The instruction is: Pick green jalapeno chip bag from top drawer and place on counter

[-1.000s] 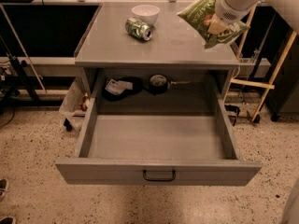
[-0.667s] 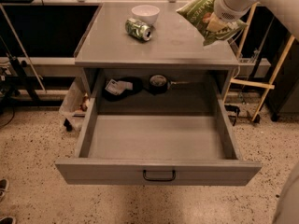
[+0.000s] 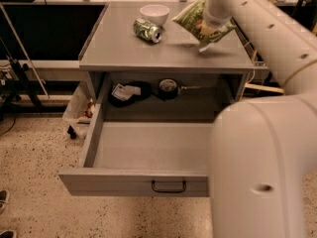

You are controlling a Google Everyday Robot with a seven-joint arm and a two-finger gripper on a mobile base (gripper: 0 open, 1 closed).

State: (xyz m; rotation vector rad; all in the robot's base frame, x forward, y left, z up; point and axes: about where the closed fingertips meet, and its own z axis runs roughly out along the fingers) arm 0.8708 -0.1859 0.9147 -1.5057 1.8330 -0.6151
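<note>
The green jalapeno chip bag (image 3: 190,18) hangs tilted over the right part of the counter (image 3: 148,53), its lower corner close to or touching the surface. My gripper (image 3: 207,28) is shut on the bag's right side, and my white arm comes down to it from the upper right. The top drawer (image 3: 148,150) is pulled wide open below the counter, with its black handle (image 3: 169,186) on the front panel. Its front part holds nothing. My arm's big white link hides the drawer's right front corner.
A small green soda can (image 3: 147,30) lies on its side on the counter beside a white bowl (image 3: 154,13). Two dark objects (image 3: 126,92) (image 3: 168,87) lie at the back of the drawer. A cart wheel (image 3: 73,131) and black stand legs (image 3: 22,78) are at left.
The gripper with the bag has moved left and lower over the counter. My arm now fills the right foreground and covers the drawer's right corner.
</note>
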